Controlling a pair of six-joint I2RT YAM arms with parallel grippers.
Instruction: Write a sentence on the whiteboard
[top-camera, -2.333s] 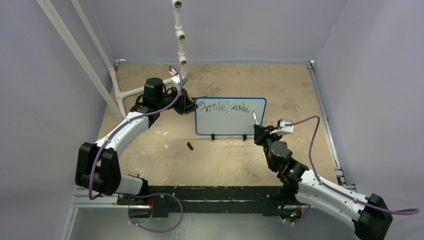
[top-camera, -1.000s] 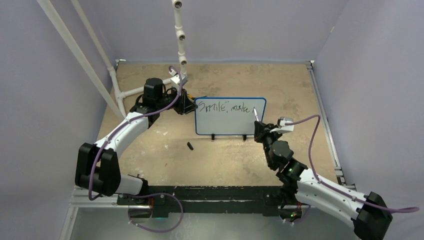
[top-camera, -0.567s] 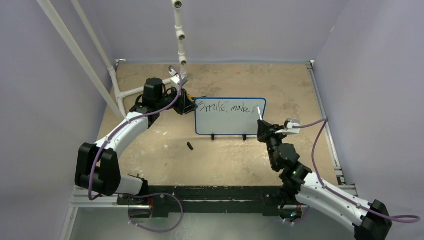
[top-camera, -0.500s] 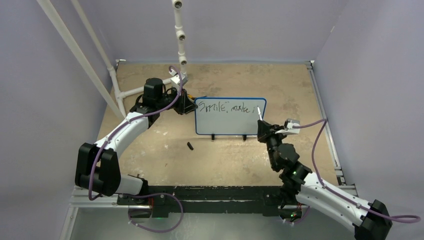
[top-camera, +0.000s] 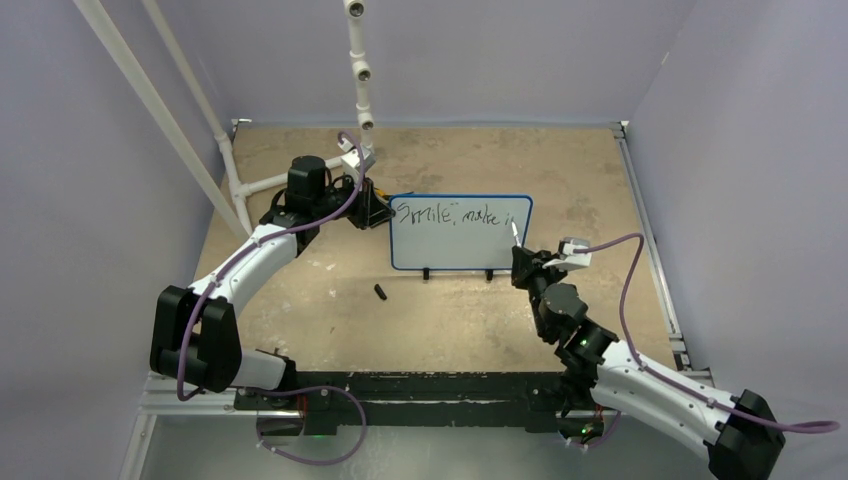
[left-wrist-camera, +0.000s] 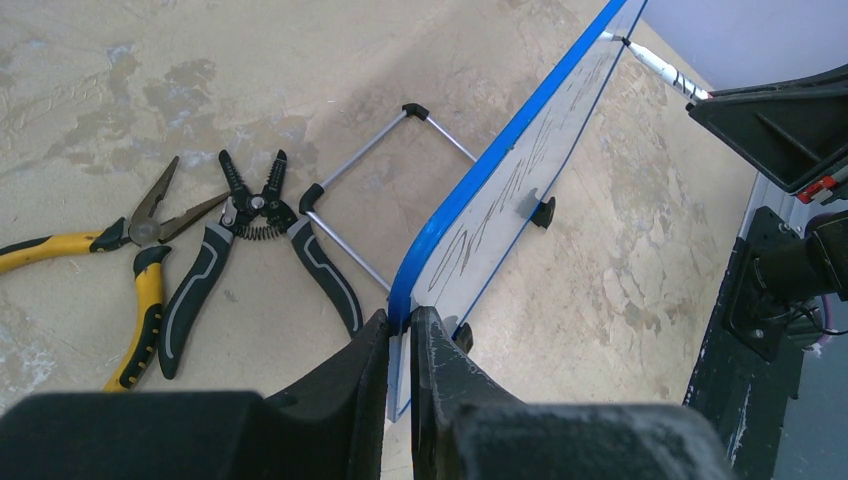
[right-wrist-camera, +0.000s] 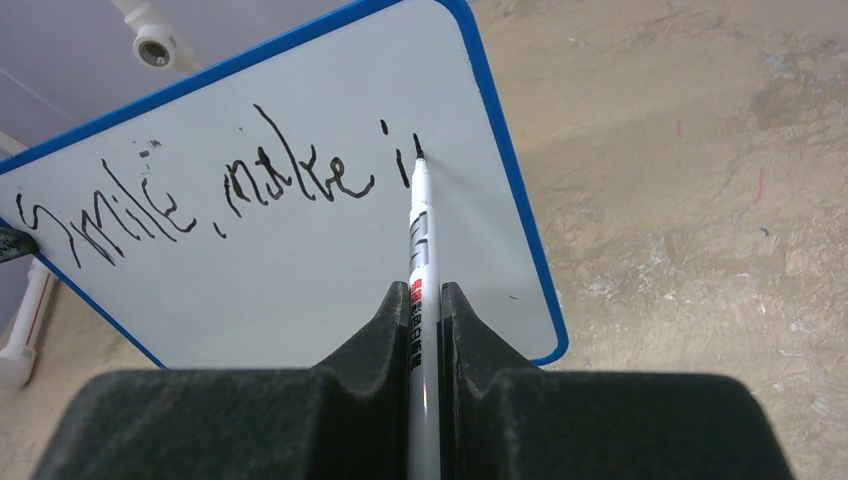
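— Where do we find the whiteboard (top-camera: 460, 232)?

— We see it standing on its long edge near the middle of the tabletop (top-camera: 330, 330), on two black feet, with a wire stand (left-wrist-camera: 370, 190) propped behind it.

— And what do we say of the left tool (left-wrist-camera: 400, 345)?

— It is clenched on the board's blue frame at the left end, one finger on each face.

— The right tool (right-wrist-camera: 427, 300)?

— We see it grasping a white marker (right-wrist-camera: 420, 225), fingers pressed tight on the barrel. The black tip touches the white surface near the board's right edge.

— What can we read of the sentence (right-wrist-camera: 200, 190)?

— One line along the top: "Smile, make i", and a short stroke at the marker's tip. Below that line the board is white.

— What lies around?

— Behind the board, by the stand, we find yellow pliers (left-wrist-camera: 130, 270) and black-handled wire strippers (left-wrist-camera: 250, 250), flat on the tabletop and just beside each other. In front of the board, apart from it, lies a small black piece (top-camera: 380, 292); we cannot tell what it is. A white pipe (top-camera: 360, 70) hangs over the far edge.
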